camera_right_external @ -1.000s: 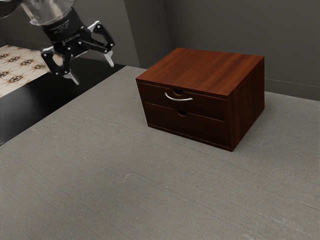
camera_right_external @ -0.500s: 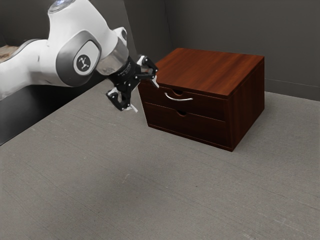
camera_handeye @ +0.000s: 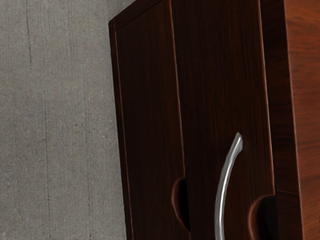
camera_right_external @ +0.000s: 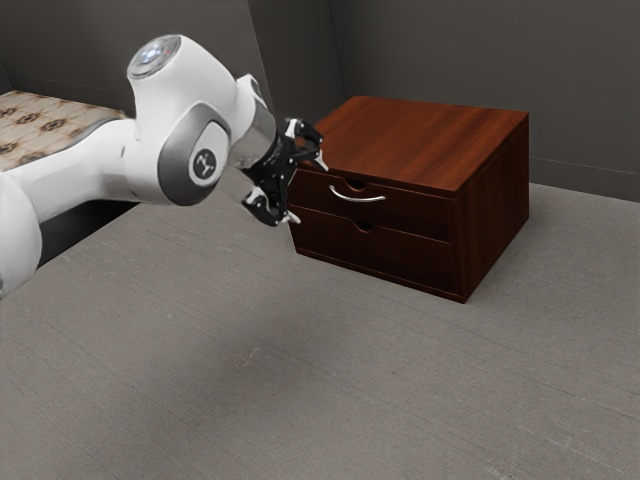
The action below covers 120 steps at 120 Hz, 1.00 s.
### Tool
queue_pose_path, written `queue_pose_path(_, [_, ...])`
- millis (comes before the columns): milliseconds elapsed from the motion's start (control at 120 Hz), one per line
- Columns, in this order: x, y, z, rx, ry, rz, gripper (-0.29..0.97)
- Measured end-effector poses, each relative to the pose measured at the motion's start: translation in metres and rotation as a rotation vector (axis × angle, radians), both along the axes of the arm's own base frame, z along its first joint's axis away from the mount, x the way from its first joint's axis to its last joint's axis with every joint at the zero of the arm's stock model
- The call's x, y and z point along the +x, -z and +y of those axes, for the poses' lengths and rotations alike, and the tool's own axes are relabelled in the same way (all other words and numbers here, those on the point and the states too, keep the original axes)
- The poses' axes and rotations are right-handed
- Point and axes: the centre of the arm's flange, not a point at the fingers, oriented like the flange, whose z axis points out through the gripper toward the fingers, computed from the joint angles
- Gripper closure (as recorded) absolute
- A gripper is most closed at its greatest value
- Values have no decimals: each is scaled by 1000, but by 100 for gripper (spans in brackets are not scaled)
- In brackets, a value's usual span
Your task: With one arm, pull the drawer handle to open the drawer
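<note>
Curving along the top drawer (camera_right_external: 425, 212) of the cabinet (camera_right_external: 420, 140), the handle (camera_right_external: 357, 196) runs lengthwise across the cabinet's front. The drawer looks shut. The gripper (camera_right_external: 300, 180) hangs spread and empty at the cabinet's front corner, so the handle lies farther along that front.

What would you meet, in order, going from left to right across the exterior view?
White robot arm → black gripper, open → silver drawer handle → wooden cabinet's side panel.
</note>
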Motion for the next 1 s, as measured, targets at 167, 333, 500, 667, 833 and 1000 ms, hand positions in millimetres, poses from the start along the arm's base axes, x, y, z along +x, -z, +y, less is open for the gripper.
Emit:
queue_pose_path(167, [10,12,-1,-11,-25,-11,4])
queue_pose_path(333, [15,20,-1,-19,-43,-16,16])
queue_pose_path(500, [23,24,-2,-24,-55,-24,24])
queue_pose_path(667, [32,32,-2,-28,-65,-23,28])
queue_pose_path(833, [35,39,-2,-33,-74,-16,30])
queue_pose_path(1000, [38,45,-4,-38,-77,-9,31])
